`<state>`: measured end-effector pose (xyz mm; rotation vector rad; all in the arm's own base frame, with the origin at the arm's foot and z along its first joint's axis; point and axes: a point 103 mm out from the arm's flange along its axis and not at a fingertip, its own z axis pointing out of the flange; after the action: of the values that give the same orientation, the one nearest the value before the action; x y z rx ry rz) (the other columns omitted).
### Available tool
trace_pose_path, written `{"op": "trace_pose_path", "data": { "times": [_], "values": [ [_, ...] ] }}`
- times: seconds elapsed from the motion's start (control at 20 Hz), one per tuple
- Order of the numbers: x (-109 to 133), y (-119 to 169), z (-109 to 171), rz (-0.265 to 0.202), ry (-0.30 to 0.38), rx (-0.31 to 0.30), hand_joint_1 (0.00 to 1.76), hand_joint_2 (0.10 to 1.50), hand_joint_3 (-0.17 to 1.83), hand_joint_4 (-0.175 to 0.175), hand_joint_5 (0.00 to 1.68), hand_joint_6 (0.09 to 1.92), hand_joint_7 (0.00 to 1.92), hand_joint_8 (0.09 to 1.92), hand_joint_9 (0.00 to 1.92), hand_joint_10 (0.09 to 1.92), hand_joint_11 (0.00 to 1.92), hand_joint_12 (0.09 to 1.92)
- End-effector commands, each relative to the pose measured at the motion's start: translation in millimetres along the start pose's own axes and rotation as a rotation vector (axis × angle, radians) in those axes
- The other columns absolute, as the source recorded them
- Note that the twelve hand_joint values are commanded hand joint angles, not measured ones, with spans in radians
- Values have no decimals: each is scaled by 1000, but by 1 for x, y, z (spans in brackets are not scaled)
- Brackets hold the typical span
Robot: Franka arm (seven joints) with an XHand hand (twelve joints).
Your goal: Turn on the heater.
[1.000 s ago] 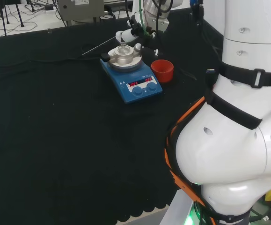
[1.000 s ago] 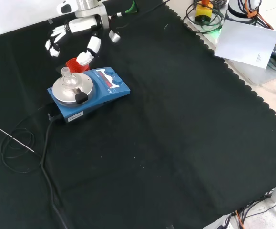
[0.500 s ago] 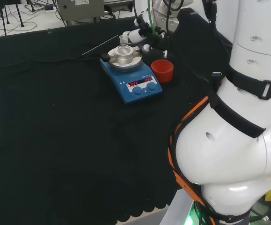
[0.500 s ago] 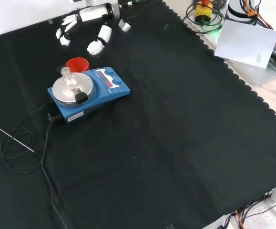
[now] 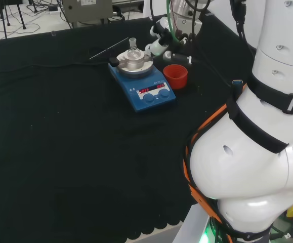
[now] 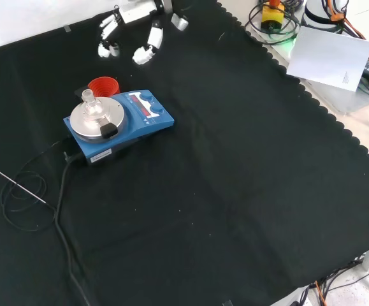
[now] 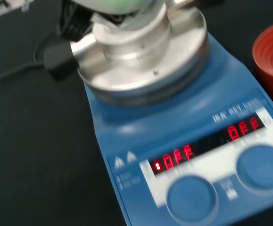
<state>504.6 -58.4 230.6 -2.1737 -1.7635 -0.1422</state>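
On the black-clothed surface (image 6: pixel 235 178) the blue hotplate stirrer (image 6: pixel 130 124) sits beside a red ribbed stand (image 6: pixel 103 85). The robot hand (image 6: pixel 130 32), fingers spread and empty, has drifted up and away from it within the last second; both knobs (image 7: pixel 193 200) appear untouched, so switching on remains.

Robotics laboratory. Bench draped in black cloth (image 6: pixel 248 191), bearing a blue hotplate stirrer (image 5: pixel 143 83) with a small glass flask (image 5: pixel 132 46) on its metal plate and a red ribbed ring stand (image 5: pixel 175 76) beside. Cable coils (image 6: pixel 276 19) and tripod legs (image 5: pixel 12 15) at the edges.
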Motion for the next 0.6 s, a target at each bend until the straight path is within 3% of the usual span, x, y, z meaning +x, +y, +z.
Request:
{"op": "trace_pose_path", "data": {
  "times": [0.05, 0.35, 0.6],
  "values": [
    [-8, -33, 6, 45, -93, 158, 1051, 702, 787, -67, 359, 166, 831, 816, 932, 723, 387, 1340],
    [-17, -49, 10, 83, -157, 277, 1074, 715, 795, -78, 367, 174, 1098, 907, 1196, 805, 755, 1244],
    [-17, -57, 14, 82, -206, 316, 1115, 760, 763, -93, 336, 180, 1172, 1009, 1320, 953, 1299, 1147]
  ]
}}
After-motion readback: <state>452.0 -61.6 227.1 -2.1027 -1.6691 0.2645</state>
